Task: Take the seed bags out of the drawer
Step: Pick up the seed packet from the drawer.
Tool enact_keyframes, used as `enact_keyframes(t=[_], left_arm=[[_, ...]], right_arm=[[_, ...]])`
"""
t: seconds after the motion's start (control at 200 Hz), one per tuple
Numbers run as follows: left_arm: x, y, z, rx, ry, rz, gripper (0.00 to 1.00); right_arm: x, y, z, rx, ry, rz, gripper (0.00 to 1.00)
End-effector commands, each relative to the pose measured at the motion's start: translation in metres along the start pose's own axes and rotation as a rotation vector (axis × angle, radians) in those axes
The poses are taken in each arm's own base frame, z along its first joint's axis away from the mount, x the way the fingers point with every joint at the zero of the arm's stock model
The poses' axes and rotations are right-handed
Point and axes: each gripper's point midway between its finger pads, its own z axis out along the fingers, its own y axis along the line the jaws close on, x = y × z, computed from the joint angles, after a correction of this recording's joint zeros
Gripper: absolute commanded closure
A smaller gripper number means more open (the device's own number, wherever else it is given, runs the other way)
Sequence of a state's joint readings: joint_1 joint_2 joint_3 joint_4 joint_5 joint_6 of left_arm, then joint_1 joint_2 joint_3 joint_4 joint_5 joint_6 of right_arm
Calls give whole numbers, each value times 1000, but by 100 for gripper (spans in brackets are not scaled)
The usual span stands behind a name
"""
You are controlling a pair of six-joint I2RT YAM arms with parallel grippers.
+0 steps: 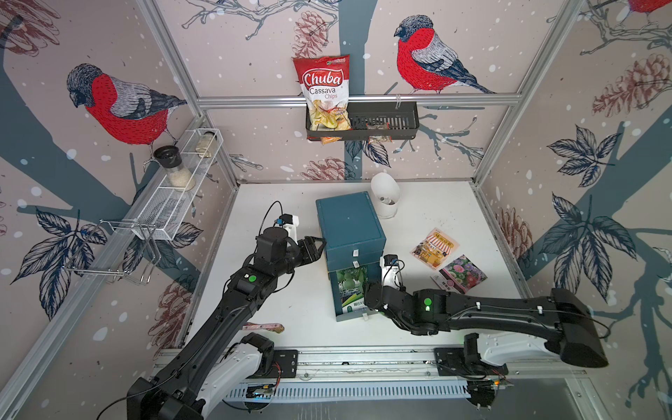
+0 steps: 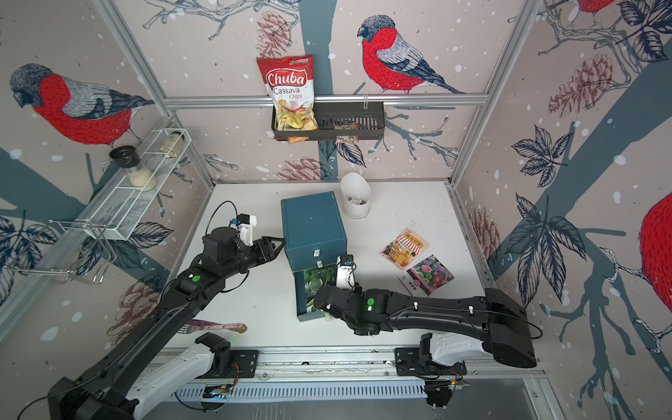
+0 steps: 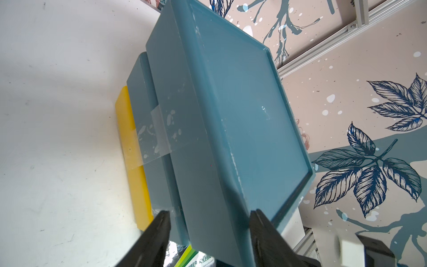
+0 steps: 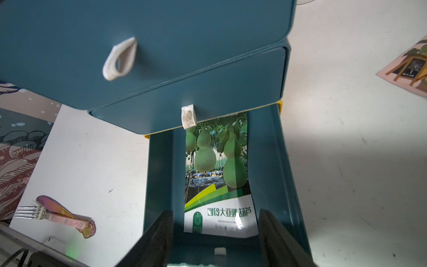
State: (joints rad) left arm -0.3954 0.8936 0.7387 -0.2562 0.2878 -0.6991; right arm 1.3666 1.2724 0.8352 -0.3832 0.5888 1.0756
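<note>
A teal drawer cabinet (image 1: 349, 218) (image 2: 312, 218) stands mid-table with its bottom drawer (image 1: 338, 309) (image 4: 265, 161) pulled out. Flat inside lies the green seed bag (image 1: 351, 287) (image 2: 316, 280) (image 4: 217, 185) with gourds and a white band. The orange shop-drawing seed bag (image 1: 434, 248) (image 2: 404, 247) and the purple flower seed bag (image 1: 460, 274) (image 2: 429, 275) lie on the table to the right. My right gripper (image 4: 217, 231) (image 1: 365, 302) hangs open over the drawer's front end, above the bag's white band. My left gripper (image 3: 210, 231) (image 1: 316, 247) is open against the cabinet's left side, near its top.
A white cup (image 1: 385, 198) stands behind the cabinet. A fork with a pink handle (image 1: 263, 327) (image 4: 57, 215) lies front left. On the back wall a black basket (image 1: 382, 120) holds the Chuba chips bag (image 1: 323, 94). A wire rack (image 1: 182, 189) with jars hangs on the left wall.
</note>
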Motion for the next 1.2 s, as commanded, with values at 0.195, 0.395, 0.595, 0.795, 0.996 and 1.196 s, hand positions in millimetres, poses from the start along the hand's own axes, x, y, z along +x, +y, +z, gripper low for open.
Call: enact_keyframes(t=[0.195,0.395,0.595,0.795,0.996,1.196], left_arm=[[5,2,0,9,5,-7,41],[10,2,1,10,19,-4,41],[8,6,2,-16,11,-12,40],[5,1,-1,-9,17,-27,39],[-15,-23,-16,61,-52,-12,34],[-12,-29,-6,130,-48,-60,33]], right_arm=[[1,9,-3,-49,15,16,41],[12,1,2,-81,33,20,42],[7,6,21,-93,48,-8,43],[14,7,35,-76,70,-30,40],[29,5,46,-72,102,-17,39],[37,0,58,-28,119,-8,32]])
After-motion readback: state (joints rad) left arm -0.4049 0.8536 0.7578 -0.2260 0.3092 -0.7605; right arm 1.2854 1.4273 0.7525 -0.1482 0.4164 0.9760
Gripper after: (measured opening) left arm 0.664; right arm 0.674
